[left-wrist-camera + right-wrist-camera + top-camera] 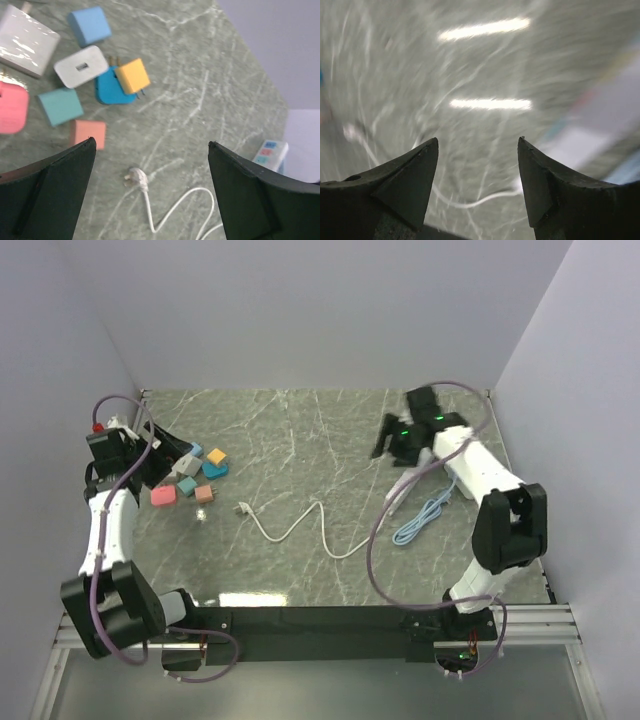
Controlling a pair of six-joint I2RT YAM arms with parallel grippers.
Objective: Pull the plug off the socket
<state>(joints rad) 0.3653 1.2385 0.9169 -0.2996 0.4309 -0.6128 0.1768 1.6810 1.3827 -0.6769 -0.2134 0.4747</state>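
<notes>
The worktop (pixel 300 440) under me looks like polished green-grey stone, veined white and glossy enough to mirror the lamps. My left fingers (pixel 50 190) and right fingers (pixel 405 175) are matt black plastic. The big white charger (pixel 25 40) is shiny plastic. The yellow block (pixel 132 75) and teal block (pixel 60 106) look matt. The cord (pixel 149 212) is smooth white plastic.

The grey-green marbled tabletop (pixel 300 440) is viewed steeply from above and behind by the top camera. It is seen closer, obliquely, from both wrists. The thin white cord (pixel 272 538) (pixel 148 207) (pixel 465 204) is shared, though blurred in the right wrist view.
</notes>
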